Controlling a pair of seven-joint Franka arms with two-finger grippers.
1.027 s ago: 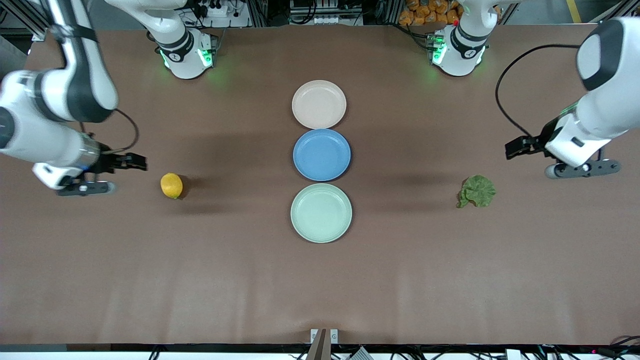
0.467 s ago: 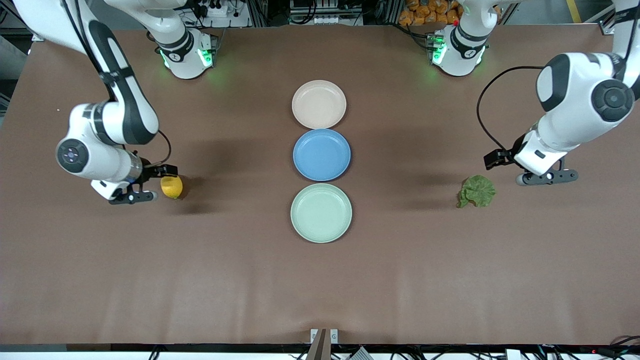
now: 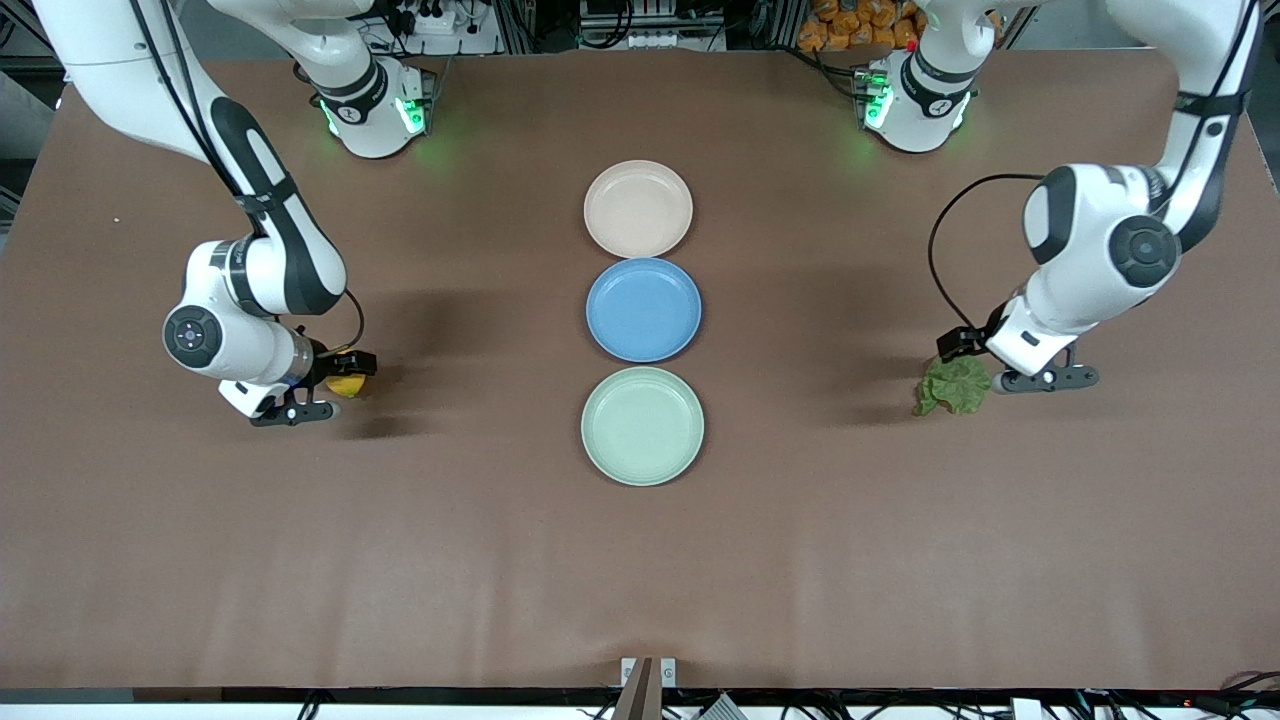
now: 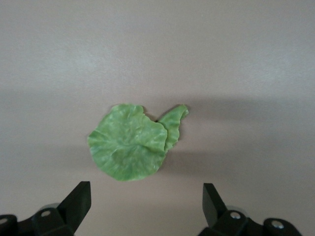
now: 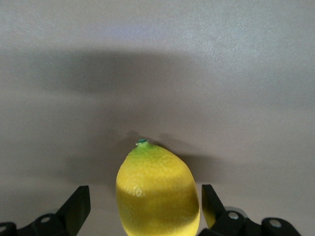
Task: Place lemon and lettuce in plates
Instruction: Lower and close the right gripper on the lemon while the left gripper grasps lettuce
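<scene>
Brown table point(image 3: 640, 580) under both arms, seen from high up. Grabbing step now.

Right gripper point(image 3: 328, 388) low at the right arm's end, fingers wide, lemon point(image 5: 157, 191) sitting between them, not squeezed yet. Next: close gently, since round and likely to roll.

Left gripper point(image 3: 1000, 362) at the left arm's end, fingers wide, holding nothing, just over the edge of the lettuce point(image 4: 130, 150). Next: move a bit more over the flat, floppy leaf, go down, pinch.

Middle of the frame: pink plate point(image 3: 638, 208) uppermost, blue plate point(image 3: 643, 309) in between, green plate point(image 3: 642, 426) lowest, all bare. Nothing in the way; only keep off the blue one.
</scene>
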